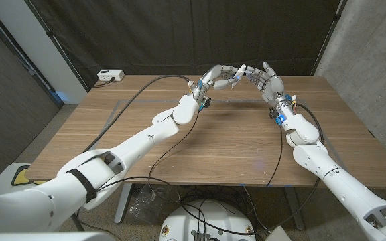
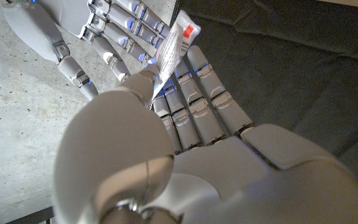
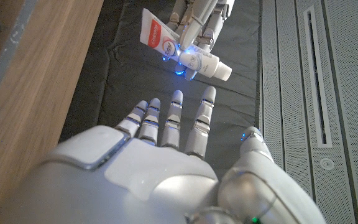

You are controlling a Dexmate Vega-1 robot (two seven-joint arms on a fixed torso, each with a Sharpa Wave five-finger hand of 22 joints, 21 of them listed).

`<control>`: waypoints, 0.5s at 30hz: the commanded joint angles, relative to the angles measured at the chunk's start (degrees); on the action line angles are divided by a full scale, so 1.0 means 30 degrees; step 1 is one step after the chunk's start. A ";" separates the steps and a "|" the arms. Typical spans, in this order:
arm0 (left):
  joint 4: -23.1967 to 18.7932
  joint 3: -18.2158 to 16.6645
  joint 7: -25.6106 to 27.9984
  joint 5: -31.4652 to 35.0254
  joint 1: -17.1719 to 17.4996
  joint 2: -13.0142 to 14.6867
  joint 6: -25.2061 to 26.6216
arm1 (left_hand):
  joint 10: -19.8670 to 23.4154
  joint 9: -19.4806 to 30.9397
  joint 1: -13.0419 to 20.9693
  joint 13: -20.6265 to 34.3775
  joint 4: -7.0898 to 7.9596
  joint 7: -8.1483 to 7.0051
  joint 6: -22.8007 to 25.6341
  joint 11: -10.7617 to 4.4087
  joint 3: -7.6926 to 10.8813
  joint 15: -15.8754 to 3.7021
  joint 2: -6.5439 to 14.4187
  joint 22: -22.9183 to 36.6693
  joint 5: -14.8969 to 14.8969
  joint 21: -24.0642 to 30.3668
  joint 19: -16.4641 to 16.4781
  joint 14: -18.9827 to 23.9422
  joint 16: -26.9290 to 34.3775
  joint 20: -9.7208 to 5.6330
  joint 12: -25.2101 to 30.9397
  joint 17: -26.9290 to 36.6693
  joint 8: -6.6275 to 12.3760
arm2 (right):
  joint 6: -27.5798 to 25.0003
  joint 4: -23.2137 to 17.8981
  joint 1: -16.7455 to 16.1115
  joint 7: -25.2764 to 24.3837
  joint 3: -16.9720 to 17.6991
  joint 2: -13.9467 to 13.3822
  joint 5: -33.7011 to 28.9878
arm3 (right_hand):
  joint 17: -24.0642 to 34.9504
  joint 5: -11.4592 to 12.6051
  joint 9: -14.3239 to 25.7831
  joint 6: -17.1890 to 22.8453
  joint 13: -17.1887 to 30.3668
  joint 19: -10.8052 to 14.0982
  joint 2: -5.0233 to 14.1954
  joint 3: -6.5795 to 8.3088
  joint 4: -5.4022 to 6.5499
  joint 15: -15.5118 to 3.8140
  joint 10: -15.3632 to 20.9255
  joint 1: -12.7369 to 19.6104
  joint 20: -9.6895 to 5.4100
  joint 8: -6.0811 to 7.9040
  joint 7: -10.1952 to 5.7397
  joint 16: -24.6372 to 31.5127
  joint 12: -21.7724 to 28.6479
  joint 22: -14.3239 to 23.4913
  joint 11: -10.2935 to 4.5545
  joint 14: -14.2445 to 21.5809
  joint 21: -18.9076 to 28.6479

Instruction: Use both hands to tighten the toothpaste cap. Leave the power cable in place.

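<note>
Gripping the soft white toothpaste tube [image 3: 180,48] above the wooden table's [image 1: 179,144] far edge, the left hand [image 1: 218,75] aims its round cap [image 3: 224,71] up past the right hand [image 1: 267,77], whose fingers spread wide, holding nothing, just short of it.

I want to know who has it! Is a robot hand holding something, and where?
The left hand grips the white toothpaste tube around its middle; the right hand holds nothing.

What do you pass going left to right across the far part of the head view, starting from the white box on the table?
White box → left hand → toothpaste tube → right hand.
</note>
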 commanded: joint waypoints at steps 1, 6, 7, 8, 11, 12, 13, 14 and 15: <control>-0.0818 -0.0109 -0.0198 -0.0013 0.0358 0.0232 0.0603 | 0.0151 0.0054 -0.0059 0.0051 -0.0002 0.0015 0.0027 0.0104 0.0211 -0.1163 -0.0070 0.0045 0.0072 0.0107 -0.0046 0.0014 0.0092 -0.0395 0.0076 0.0031 0.0017 | -0.0254 0.0181 0.0216 0.0577 -0.0107 -0.0074 0.0176 | 0.0039 0.0061 0.0041 -0.0467 0.0060 0.0063 -0.0059 -0.0017 0.0088 0.0137 -0.0226 -0.0095 0.0106 -0.0066 0.0144 -0.0119 -0.0126 0.0042 0.0072 -0.0128 -0.0012; -0.0753 -0.0075 -0.0275 -0.0062 0.0328 0.0147 0.0695 | 0.0152 0.0053 -0.0061 0.0051 -0.0013 0.0060 0.0040 0.0089 0.0248 -0.1147 -0.0075 0.0044 0.0072 0.0127 -0.0057 0.0001 0.0088 -0.0387 0.0076 0.0030 0.0021 | -0.0110 0.0384 0.0443 0.0934 -0.0206 0.0019 0.0174 | 0.0030 0.0069 0.0037 0.0151 0.0064 -0.0020 -0.0082 -0.0018 0.0067 0.0160 -0.0261 -0.0091 0.0146 0.0279 -0.0589 -0.0145 -0.0145 0.0043 0.0060 -0.0274 -0.0064; -0.0726 -0.0068 -0.0293 -0.0084 0.0318 0.0125 0.0696 | 0.0151 0.0053 -0.0060 0.0051 -0.0014 0.0069 0.0046 0.0081 0.0255 -0.1155 -0.0074 0.0044 0.0073 0.0128 -0.0064 0.0006 0.0090 -0.0390 0.0075 0.0030 0.0024 | -0.0088 0.0422 0.0482 0.0994 -0.0222 0.0036 0.0180 | 0.0028 0.0071 0.0035 0.0231 0.0065 -0.0030 -0.0084 -0.0015 0.0059 0.0155 -0.0260 -0.0082 0.0166 0.0315 -0.0647 -0.0145 -0.0145 0.0043 0.0044 -0.0283 -0.0070; -0.0683 -0.0058 -0.0301 -0.0105 0.0306 0.0095 0.0682 | 0.0137 0.0053 -0.0061 0.0051 -0.0015 0.0066 0.0024 0.0088 0.0260 -0.1154 -0.0074 0.0043 0.0073 0.0128 -0.0073 -0.0003 0.0087 -0.0388 0.0069 0.0031 0.0015 | -0.0074 0.0456 0.0510 0.1012 -0.0228 0.0061 0.0185 | 0.0025 0.0073 0.0032 0.0335 0.0065 -0.0040 -0.0086 -0.0010 0.0049 0.0170 -0.0269 -0.0070 0.0162 0.0360 -0.0770 -0.0141 -0.0149 0.0043 0.0041 -0.0287 -0.0076; -0.0479 0.0006 -0.0362 -0.0161 0.0233 -0.0002 0.0552 | 0.0121 0.0053 -0.0068 0.0051 -0.0017 0.0054 0.0024 0.0099 0.0279 -0.1150 -0.0079 0.0043 0.0072 0.0146 -0.0063 0.0020 0.0097 -0.0388 0.0063 0.0031 0.0014 | -0.0061 0.0557 0.0619 0.1116 -0.0280 0.0107 0.0170 | 0.0016 0.0080 0.0027 0.0511 0.0066 -0.0067 -0.0066 0.0016 0.0023 0.0194 -0.0282 -0.0023 0.0126 0.0434 -0.0886 -0.0153 -0.0155 0.0043 -0.0020 -0.0336 -0.0092; -0.0392 0.0030 -0.0388 -0.0191 0.0206 -0.0039 0.0475 | 0.0114 0.0053 -0.0070 0.0051 -0.0016 0.0054 0.0026 0.0114 0.0282 -0.1150 -0.0078 0.0043 0.0072 0.0149 -0.0061 0.0019 0.0097 -0.0387 0.0060 0.0031 0.0015 | -0.0059 0.0591 0.0653 0.1150 -0.0297 0.0110 0.0154 | 0.0015 0.0081 0.0025 0.0533 0.0066 -0.0081 -0.0065 0.0020 0.0019 0.0179 -0.0282 -0.0016 0.0131 0.0442 -0.0909 -0.0159 -0.0155 0.0043 -0.0027 -0.0355 -0.0099; -0.0323 0.0056 -0.0409 -0.0198 0.0180 -0.0067 0.0425 | 0.0139 0.0054 -0.0076 0.0052 -0.0017 0.0052 0.0035 0.0078 0.0288 -0.1145 -0.0085 0.0043 0.0071 0.0155 -0.0062 0.0020 0.0097 -0.0392 0.0070 0.0030 0.0019 | -0.0110 0.0580 0.0664 0.1160 -0.0299 0.0123 0.0206 | 0.0014 0.0082 0.0024 0.0566 0.0066 -0.0084 -0.0063 0.0023 0.0015 0.0173 -0.0271 -0.0009 0.0132 0.0455 -0.0911 -0.0161 -0.0151 0.0044 -0.0040 -0.0368 -0.0101; -0.0276 0.0080 -0.0417 -0.0183 0.0156 -0.0088 0.0406 | 0.0153 0.0054 -0.0083 0.0052 -0.0014 0.0022 0.0006 0.0034 0.0295 -0.1114 -0.0084 0.0043 0.0070 0.0158 -0.0073 0.0019 0.0098 -0.0383 0.0076 0.0030 0.0007 | -0.0060 0.0632 0.0700 0.1207 -0.0319 0.0125 0.0157 | 0.0012 0.0083 0.0022 0.0591 0.0067 -0.0089 -0.0063 0.0027 0.0009 0.0177 -0.0286 -0.0001 0.0133 0.0464 -0.0928 -0.0161 -0.0157 0.0044 -0.0085 -0.0376 -0.0104; -0.0216 0.0099 -0.0419 -0.0186 0.0135 -0.0114 0.0361 | 0.0159 0.0054 -0.0084 0.0052 -0.0014 0.0026 0.0029 0.0038 0.0300 -0.1127 -0.0083 0.0043 0.0071 0.0167 -0.0060 0.0009 0.0094 -0.0393 0.0078 0.0031 0.0017 | -0.0057 0.0634 0.0715 0.1200 -0.0327 0.0123 0.0128 | 0.0011 0.0084 0.0021 0.0651 0.0067 -0.0095 -0.0061 0.0031 0.0004 0.0175 -0.0285 0.0006 0.0137 0.0488 -0.0960 -0.0158 -0.0157 0.0044 -0.0079 -0.0377 -0.0107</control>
